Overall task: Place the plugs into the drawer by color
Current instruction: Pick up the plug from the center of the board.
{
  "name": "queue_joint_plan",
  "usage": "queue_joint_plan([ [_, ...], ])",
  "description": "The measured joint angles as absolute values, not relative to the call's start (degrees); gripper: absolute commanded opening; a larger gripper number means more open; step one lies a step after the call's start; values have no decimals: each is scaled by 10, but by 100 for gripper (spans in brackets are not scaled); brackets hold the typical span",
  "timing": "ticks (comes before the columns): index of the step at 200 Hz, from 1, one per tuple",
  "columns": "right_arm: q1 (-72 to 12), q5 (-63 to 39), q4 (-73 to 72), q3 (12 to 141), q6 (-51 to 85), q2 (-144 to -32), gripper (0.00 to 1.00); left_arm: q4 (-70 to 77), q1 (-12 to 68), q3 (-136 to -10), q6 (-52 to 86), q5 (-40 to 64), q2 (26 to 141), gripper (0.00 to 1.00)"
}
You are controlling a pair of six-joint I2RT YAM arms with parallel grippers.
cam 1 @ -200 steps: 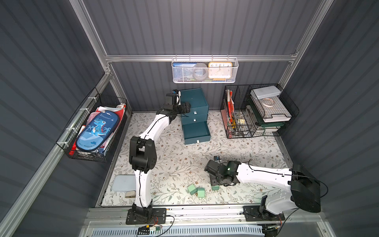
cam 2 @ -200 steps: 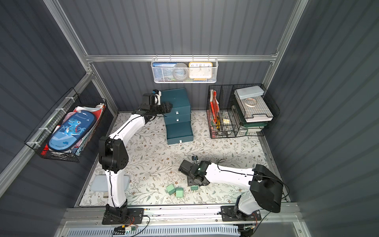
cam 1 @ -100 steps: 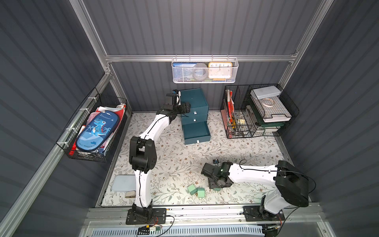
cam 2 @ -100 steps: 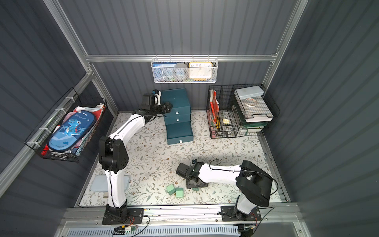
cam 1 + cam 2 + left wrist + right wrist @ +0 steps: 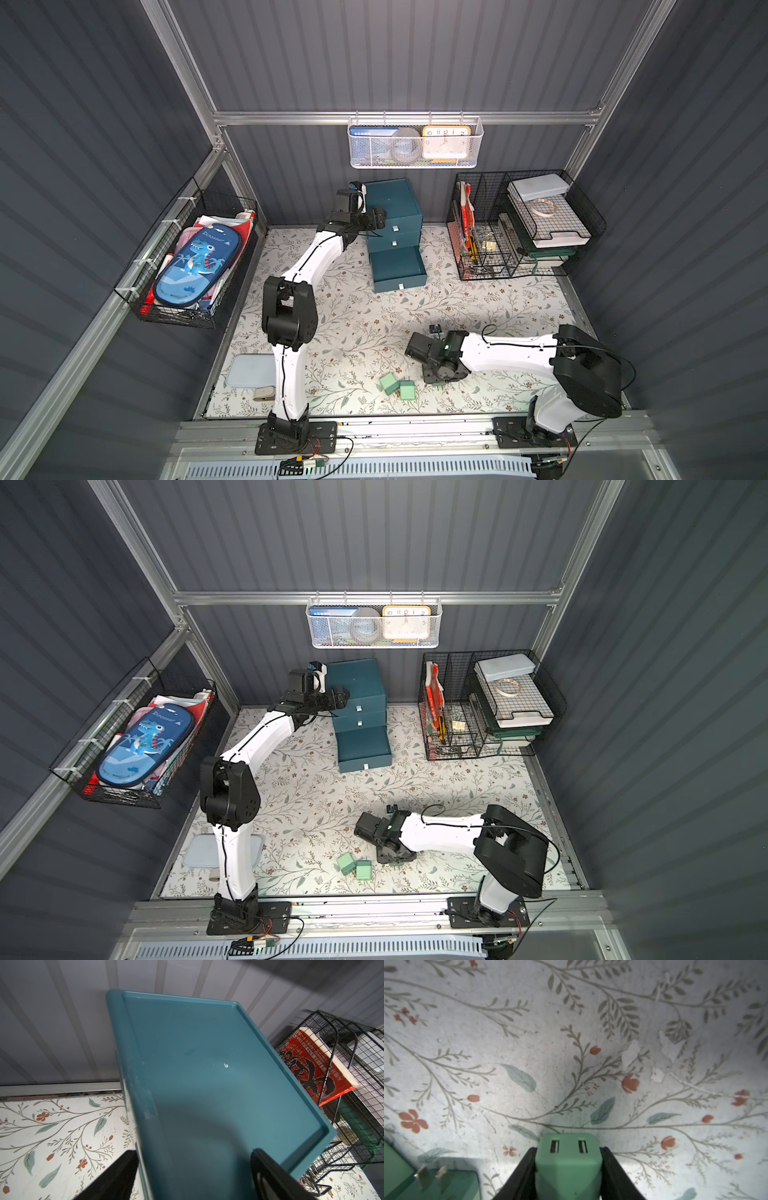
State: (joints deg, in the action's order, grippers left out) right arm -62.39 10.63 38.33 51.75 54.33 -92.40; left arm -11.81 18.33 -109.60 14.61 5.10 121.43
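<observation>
Well in front of the drawer (image 5: 395,203), down on the floral mat (image 5: 361,332), I am pinching a mint green plug (image 5: 568,1167) in my right gripper (image 5: 569,1150). Both black fingers (image 5: 610,1167) are lying flat against its sides, and its two slots are facing up toward the wrist. Two other mint green plugs (image 5: 388,383) are lying just beside it, about as far from the drawer as it is.

I am judging the grasp to be seated, so I am planning to rise straight up before swinging toward the drawer, since a sideways start is likely to knock the neighbours. The drawer's bottom tray (image 5: 397,264) is standing pulled out toward me with no plugs showing in it, and I am aiming to let go low inside it so the plug is not bouncing out.

My left gripper (image 5: 376,218) is hovering at the drawer's top, its jaws spread and holding nothing, one finger (image 5: 116,1178) over the mat beside the drawer.

My right wrist view is showing finger contact, which both top views are hiding under my wrist, and a neighbour's prongs. Both top views are showing the open tray and the path to it, while my left wrist view is showing only the drawer's top
</observation>
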Motion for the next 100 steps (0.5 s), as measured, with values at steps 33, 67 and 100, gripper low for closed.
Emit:
queue_joint_plan([
  [33, -580, 114, 393, 588, 473, -950, 32, -118, 183, -1095, 146, 51, 1214, 89],
  [67, -484, 128, 366, 719, 343, -1004, 31, -114, 183, -1093, 146, 51, 1214, 89],
  [100, -404, 142, 321, 844, 228, -1068, 33, -114, 183, -1093, 146, 51, 1214, 89],
])
